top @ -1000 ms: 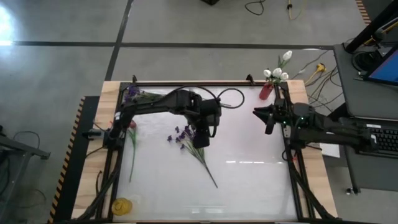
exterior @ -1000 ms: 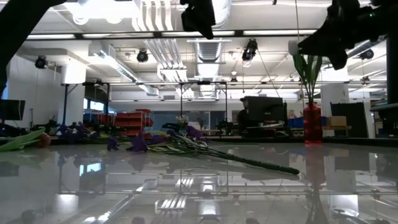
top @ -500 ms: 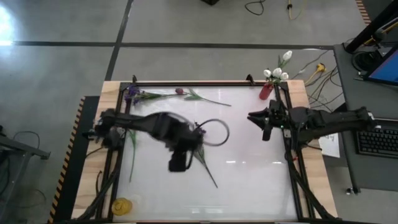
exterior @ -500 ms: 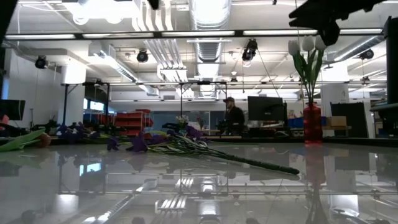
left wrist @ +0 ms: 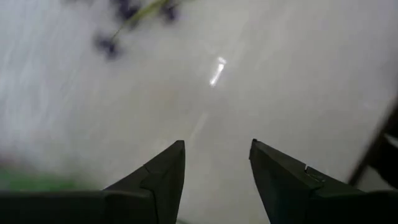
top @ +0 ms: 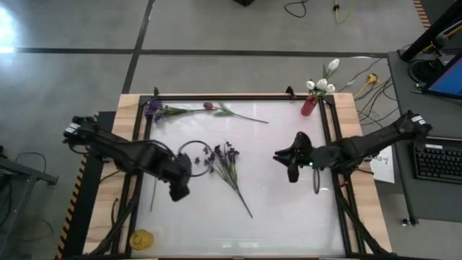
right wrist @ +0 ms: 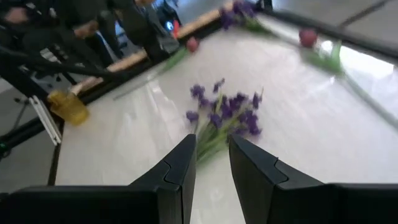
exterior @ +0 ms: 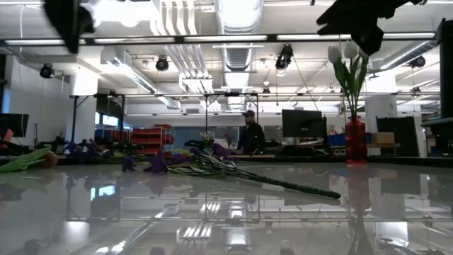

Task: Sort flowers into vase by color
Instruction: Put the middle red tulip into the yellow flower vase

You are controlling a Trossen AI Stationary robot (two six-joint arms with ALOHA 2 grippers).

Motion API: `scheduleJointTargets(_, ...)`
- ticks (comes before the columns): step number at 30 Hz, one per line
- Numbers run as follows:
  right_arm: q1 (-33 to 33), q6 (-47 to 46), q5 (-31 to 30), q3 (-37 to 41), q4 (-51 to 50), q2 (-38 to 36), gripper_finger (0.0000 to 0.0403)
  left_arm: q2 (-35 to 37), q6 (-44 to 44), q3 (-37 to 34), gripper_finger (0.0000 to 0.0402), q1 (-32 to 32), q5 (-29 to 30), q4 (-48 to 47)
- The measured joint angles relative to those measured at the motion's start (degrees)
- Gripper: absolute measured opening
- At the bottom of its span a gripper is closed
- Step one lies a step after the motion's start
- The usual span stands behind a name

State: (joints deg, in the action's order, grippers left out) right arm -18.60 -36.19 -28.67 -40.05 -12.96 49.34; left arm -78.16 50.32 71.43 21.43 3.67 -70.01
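A purple spray lies flat in the middle of the table, its stem running toward the near edge; the right wrist view shows the purple spray too. A purple flower and a pink bud lie along the far edge. Another pink flower's stem lies by the left edge. A red vase with white tulips stands at the far right corner. My left gripper hovers open left of the spray. My right gripper, open narrowly, hovers right of it.
A yellow object sits at the near left corner. Black frame rails run along the table's sides. Bare table shows between the spray and the right rail. In the low view a person stands in the room behind.
My left gripper has swung from above the purple spray toward the table's left and near edges, uncovering the spray and the flowers at the far edge. My right gripper has moved from the right rail near the vase toward the table's middle and the spray.
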Motion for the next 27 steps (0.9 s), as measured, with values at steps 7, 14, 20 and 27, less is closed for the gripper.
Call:
scheduleJointTargets(7, -0.68, -3.31, -0.02, 0.0, 4.45, 7.83, 0.0089, 9.73, 25.94, -19.27, 0.0162, -0.11, 2.85, -1.16)
scheduleJointTargets(14, -0.64, -3.55, -0.01, 0.0, 11.64, 13.49, 0.0089, 10.73, 41.56, -30.56, 0.014, -0.24, 5.18, 0.42)
scheduleJointTargets(20, -0.66, -5.44, 0.14, 0.02, 15.26, 15.89, 0.0089, 5.13, 49.13, -28.08, 0.0116, -0.83, 12.71, -2.9)
scheduleJointTargets(27, -0.93, -6.91, 0.21, 0.0, 15.36, 16.0, 0.0089, -3.46, 51.33, -28.37, 0.008, -0.59, 11.63, -2.94)
